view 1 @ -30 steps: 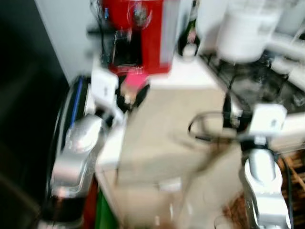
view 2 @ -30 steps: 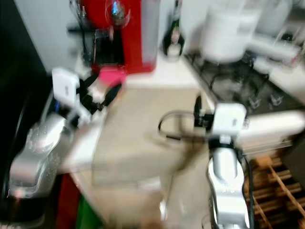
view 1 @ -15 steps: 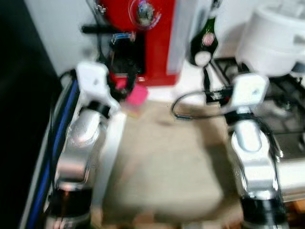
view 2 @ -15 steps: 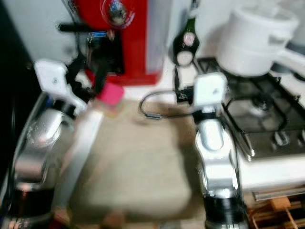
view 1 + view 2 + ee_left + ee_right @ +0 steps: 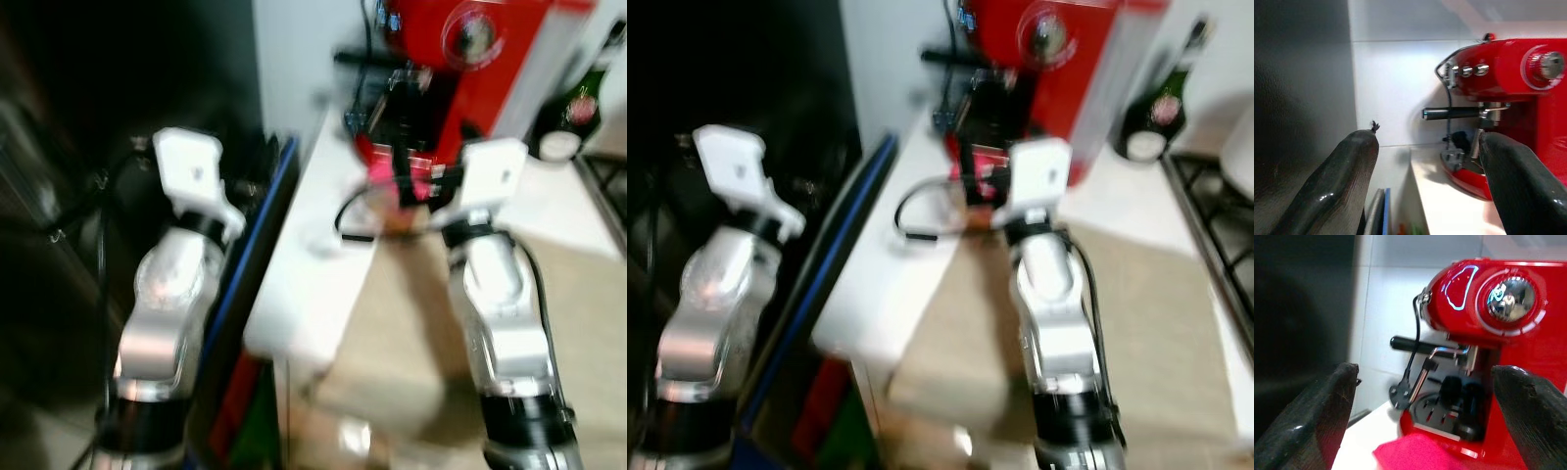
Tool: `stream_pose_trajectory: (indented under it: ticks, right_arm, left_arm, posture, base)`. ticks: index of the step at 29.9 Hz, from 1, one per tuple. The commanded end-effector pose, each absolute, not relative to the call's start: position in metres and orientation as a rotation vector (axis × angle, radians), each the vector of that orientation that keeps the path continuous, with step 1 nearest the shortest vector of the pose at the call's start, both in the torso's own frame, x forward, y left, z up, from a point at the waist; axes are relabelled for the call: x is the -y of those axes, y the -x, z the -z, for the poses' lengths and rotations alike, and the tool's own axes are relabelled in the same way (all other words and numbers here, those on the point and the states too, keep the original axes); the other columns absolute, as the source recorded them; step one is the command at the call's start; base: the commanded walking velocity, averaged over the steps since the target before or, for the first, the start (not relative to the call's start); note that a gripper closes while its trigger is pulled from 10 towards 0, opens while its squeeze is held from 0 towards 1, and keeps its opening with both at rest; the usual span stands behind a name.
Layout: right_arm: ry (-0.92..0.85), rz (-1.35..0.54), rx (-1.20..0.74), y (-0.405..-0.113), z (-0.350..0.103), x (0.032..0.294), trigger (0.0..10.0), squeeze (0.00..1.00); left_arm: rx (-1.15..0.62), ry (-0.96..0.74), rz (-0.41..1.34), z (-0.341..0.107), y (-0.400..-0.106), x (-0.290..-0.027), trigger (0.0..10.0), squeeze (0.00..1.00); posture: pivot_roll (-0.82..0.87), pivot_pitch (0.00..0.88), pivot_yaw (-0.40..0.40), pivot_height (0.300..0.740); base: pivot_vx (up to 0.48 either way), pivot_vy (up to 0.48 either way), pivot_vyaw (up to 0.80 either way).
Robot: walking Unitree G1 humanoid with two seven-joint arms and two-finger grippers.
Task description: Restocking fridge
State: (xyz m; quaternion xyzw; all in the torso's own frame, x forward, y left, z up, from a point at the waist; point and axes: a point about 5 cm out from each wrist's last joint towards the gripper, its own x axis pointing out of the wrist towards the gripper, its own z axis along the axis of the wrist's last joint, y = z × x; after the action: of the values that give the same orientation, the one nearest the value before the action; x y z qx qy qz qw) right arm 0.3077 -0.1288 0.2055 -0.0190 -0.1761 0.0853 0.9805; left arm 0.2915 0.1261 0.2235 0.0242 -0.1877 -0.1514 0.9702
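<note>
Both arms are held up in front of the robot, bent at the elbow, the carrying pose of a machine on the move more than one about to grasp. The head views are smeared, which fits a robot turning or walking.

The left end effector [image 5: 1425,186] has its two black fingers spread wide with nothing between them; it points past the dark tall surface [image 5: 127,88] on the left, which may be the fridge, though I cannot be sure. The right end effector [image 5: 1425,421] is spread just as wide and also holds nothing. It looks straight at the red espresso machine [image 5: 1484,333], with a pink thing [image 5: 1415,453] lying just in front of the machine's base, possibly a cloth or a packet; it is too blurred to name.

The machine stands at the far side of the white tabletop [image 5: 323,255], against the wall, with a dark bottle [image 5: 1151,103] to its right. A beige mat [image 5: 1146,333] covers the near right part of the tabletop. No grocery item to stock can be made out, so I judge the restocking is at a fetching or approach stage, the open fingers ready for whatever gets picked up.
</note>
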Motion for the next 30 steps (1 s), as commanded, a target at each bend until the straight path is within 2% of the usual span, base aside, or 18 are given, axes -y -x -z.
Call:
stream_pose_trajectory:
  ticks: [1,8,14,21,25,26,30]
  right_arm:
    - [0.036,-0.150,0.353,-0.311,-0.208,0.135,10.0,0.00]
    - [0.071,-0.131,0.370,-0.310,-0.208,0.136,10.0,0.00]
    - [0.073,-0.123,0.347,-0.310,-0.203,0.137,10.0,0.00]
    - [0.081,-0.115,0.359,-0.312,-0.204,0.137,10.0,0.00]
    - [0.059,-0.066,0.372,-0.310,-0.206,0.141,10.0,0.00]
    - [0.050,0.004,0.366,-0.305,-0.204,0.149,10.0,0.00]
    - [0.053,0.059,0.340,-0.296,-0.195,0.157,10.0,0.00]
  left_arm:
    - [0.374,-0.071,0.323,-0.225,-0.293,-0.124,10.0,0.00]
    - [0.375,-0.078,0.332,-0.224,-0.293,-0.123,10.0,0.00]
    - [0.372,-0.075,0.340,-0.224,-0.294,-0.123,10.0,0.00]
    - [0.366,-0.086,0.336,-0.224,-0.294,-0.124,10.0,0.00]
    - [0.357,-0.095,0.340,-0.222,-0.293,-0.126,10.0,0.00]
    - [0.339,-0.093,0.352,-0.219,-0.292,-0.129,10.0,0.00]
    - [0.315,-0.082,0.358,-0.216,-0.292,-0.133,10.0,0.00]
  posture:
    - [0.05,0.000,0.004,0.740]
    - [0.04,0.000,0.005,0.740]
    - [0.04,0.000,0.010,0.740]
    - [0.04,0.000,0.010,0.740]
    - [0.05,0.000,0.006,0.740]
    - [0.05,0.000,0.004,0.740]
    - [0.05,0.000,0.003,0.740]
  base:
    - [0.000,0.000,0.00]
    - [0.000,0.000,0.00]
    - [0.000,0.000,-0.80]
    - [0.000,0.000,0.00]
    - [0.000,0.000,0.00]
    - [0.000,0.000,-0.80]
    - [0.000,0.000,-0.80]
